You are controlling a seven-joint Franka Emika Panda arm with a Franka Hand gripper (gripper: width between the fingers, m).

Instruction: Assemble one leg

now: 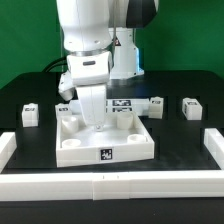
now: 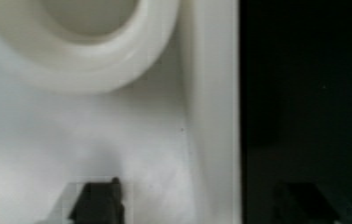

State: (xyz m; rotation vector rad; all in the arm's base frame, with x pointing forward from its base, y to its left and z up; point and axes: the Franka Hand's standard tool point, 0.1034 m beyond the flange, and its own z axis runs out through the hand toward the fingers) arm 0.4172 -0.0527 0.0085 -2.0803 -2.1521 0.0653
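Note:
The large white tray (image 1: 130, 150) lies in the middle of the black table with a tag on its front wall. My gripper (image 1: 93, 122) points straight down over the tray's back part, near the middle. In the wrist view the gripper (image 2: 208, 203) is open, with one dark fingertip (image 2: 98, 200) over the white tray (image 2: 155, 130) and the other over the black table. The tray's edge runs between them, and a round socket (image 2: 84, 30) shows close by. Several small white legs lie on the table: two on the exterior view's left (image 1: 30, 113) (image 1: 63, 108) and two on its right (image 1: 157, 103) (image 1: 190, 107). I hold nothing.
The marker board (image 1: 125, 104) lies just behind the tray. White border bars run along the table's front (image 1: 110, 185), left (image 1: 8, 146) and right (image 1: 214, 146). A green backdrop stands behind the arm.

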